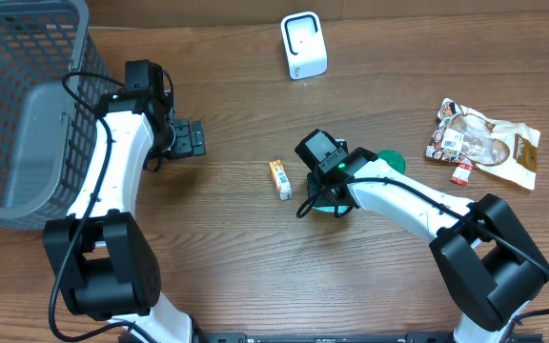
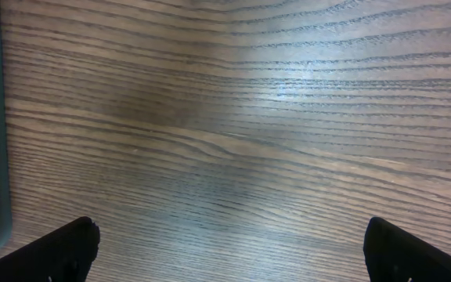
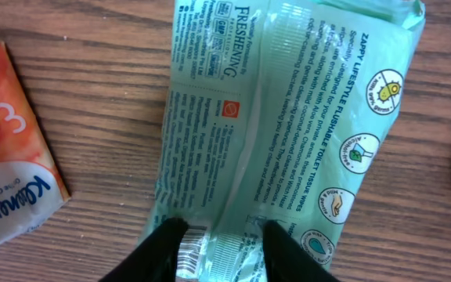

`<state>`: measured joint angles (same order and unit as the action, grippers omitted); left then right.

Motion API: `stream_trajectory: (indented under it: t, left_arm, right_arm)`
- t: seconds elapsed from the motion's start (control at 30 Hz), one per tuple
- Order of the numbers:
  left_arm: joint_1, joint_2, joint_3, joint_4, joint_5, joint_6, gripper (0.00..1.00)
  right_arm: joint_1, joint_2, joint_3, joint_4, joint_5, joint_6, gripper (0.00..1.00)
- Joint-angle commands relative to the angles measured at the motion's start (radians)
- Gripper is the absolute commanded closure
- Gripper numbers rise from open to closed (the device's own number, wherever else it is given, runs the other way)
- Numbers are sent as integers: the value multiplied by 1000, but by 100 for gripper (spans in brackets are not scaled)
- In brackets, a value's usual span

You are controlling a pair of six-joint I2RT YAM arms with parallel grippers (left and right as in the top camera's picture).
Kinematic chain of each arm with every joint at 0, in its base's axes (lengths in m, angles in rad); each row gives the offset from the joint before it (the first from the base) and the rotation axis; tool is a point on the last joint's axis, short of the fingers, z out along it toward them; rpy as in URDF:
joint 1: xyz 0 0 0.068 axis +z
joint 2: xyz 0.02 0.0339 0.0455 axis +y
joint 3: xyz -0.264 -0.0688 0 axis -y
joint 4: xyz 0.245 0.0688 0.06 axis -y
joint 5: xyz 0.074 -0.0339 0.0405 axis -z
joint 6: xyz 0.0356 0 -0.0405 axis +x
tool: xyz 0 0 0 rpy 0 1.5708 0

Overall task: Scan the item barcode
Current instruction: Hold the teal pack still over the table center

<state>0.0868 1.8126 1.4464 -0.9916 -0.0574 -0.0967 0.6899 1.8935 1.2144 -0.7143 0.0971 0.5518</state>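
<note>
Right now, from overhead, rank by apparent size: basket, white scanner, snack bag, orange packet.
Largest to smallest:
1. grey basket
2. snack bag
3. white scanner
4. orange packet

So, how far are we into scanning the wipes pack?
Nothing looks scanned yet: the scanner stands apart at the back, no item near it. In hand: the right gripper straddles the end of the green wipes pack, which lies on the table; whether it grips is unclear. The left gripper hangs open, empty. Left: lift the pack and show it to the scanner.
</note>
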Motion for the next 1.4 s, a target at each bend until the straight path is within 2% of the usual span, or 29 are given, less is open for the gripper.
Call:
stream_trajectory:
  t: [0.0,0.23,0.43,0.63,0.83,1.2,1.37]
  left_arm:
    - [-2,5,2,1,-5,19,0]
    - [-2,5,2,1,-5,19,0]
    - [-2,5,2,1,-5,19,0]
    - [-2,5,2,2,-5,19,0]
    - [-2,5,2,2,-5,19,0]
    - [-2,5,2,2,-5,19,0]
    - [-2,5,2,2,-5,19,0]
  right_arm:
    - [5,27,-18,3,14,6,62]
    - [5,47,-18,4,-13,6,61]
    - [5,46,1,4,-40,-3,51]
    - [3,29,139,-86,-26,-37,43]
    - [-3,5,253,-188,77,-36,36]
    - [-70,35,190,-215,73,-21,34]
    - [-77,56,157,-162,51,-20,36]
